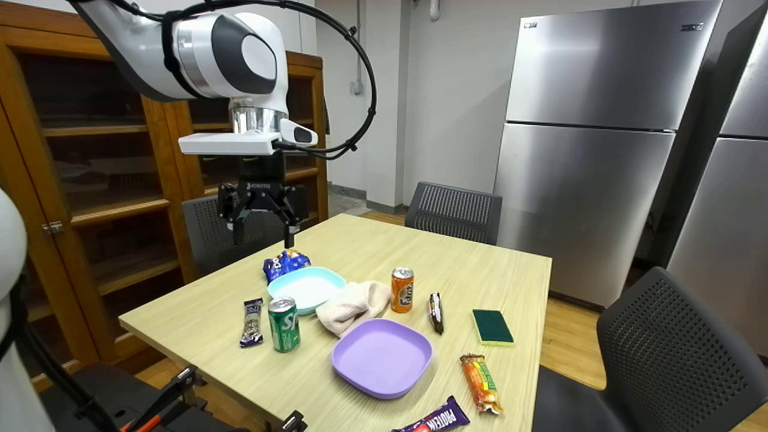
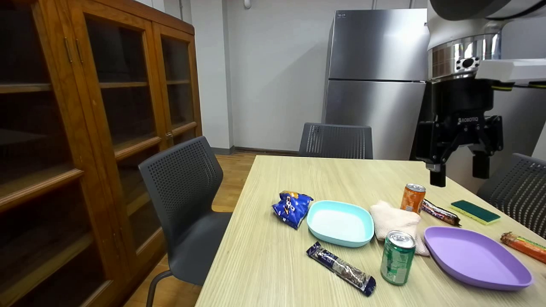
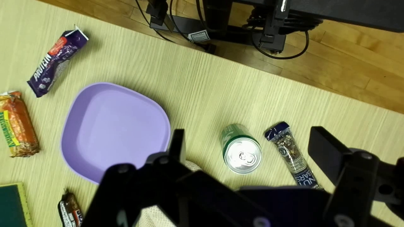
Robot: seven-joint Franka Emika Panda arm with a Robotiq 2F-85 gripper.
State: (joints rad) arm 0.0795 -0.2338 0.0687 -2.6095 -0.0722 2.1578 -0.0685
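High over the table, my gripper (image 1: 264, 236) is open, its fingers wide apart with nothing between them. In the wrist view, a green soda can (image 3: 236, 135) and a nut bar (image 3: 293, 154) in a clear and dark-blue wrapper appear below, between the two fingertips. The can stands upright. A purple plate (image 3: 116, 126) lies to the left there, and a beige cloth (image 3: 154, 217) is partly hidden behind the left finger. In both exterior views a light-blue plate (image 2: 340, 222), an orange can (image 2: 413, 198) and a blue snack bag (image 2: 293, 209) rest on the table.
A green-and-yellow sponge (image 1: 492, 327), a dark wrapped bar (image 1: 435, 313), an orange-wrapped bar (image 1: 481, 383) and a purple protein bar (image 3: 58, 61) lie around the purple plate. Chairs (image 2: 187, 204) surround the table (image 1: 480, 252). A wooden cabinet (image 2: 115, 149) and a steel fridge (image 1: 594, 168) stand beyond.
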